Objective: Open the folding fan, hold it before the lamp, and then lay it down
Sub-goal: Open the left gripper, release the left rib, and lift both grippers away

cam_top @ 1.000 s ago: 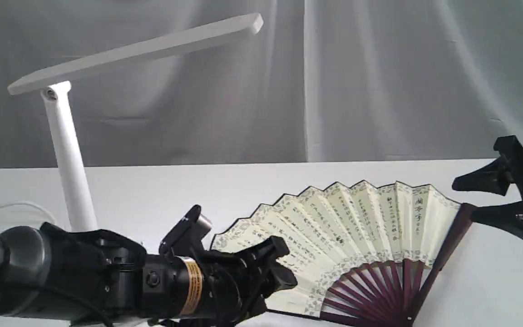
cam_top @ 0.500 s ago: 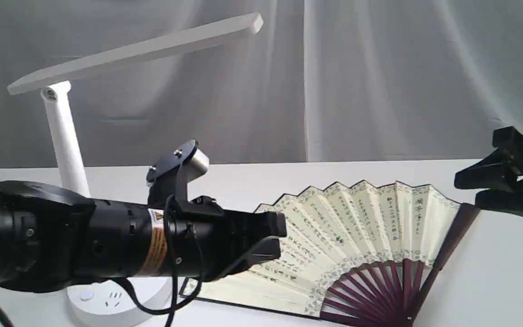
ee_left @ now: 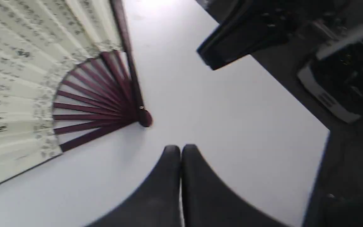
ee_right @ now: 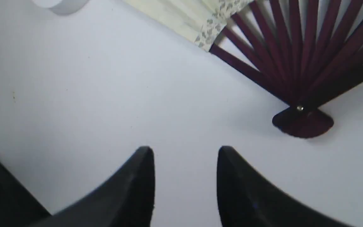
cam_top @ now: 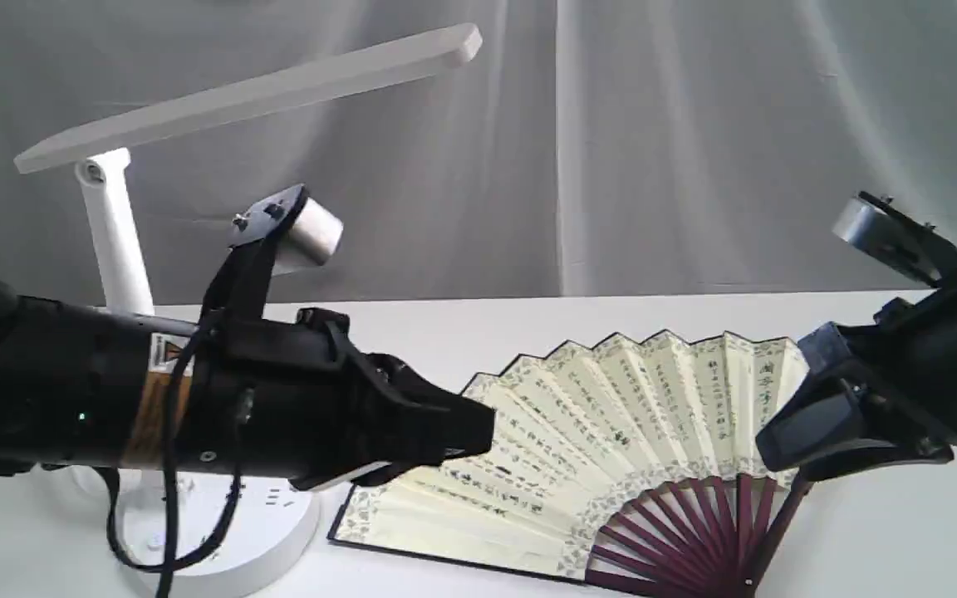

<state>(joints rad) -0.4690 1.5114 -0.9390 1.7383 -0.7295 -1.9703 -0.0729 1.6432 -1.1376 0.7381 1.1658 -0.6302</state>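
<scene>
The folding fan lies spread open and flat on the white table, calligraphy up, with its maroon ribs fanned out from the pivot. Behind it on the left stands the lamp, its bar head reaching over the table. My left gripper hovers above the fan's left part, shut and empty. Over the fan's right guard stick hangs my right gripper, open with nothing between its fingers, just off the pivot.
The lamp's round base with sockets sits right by the fan's left edge. A grey curtain closes off the back. In the left wrist view the table's edge shows, with dark equipment beyond it.
My left arm has lifted and drawn back to the left, and its fingers have closed. The right arm has swung down and inward over the fan's right edge. The fan lies still.
</scene>
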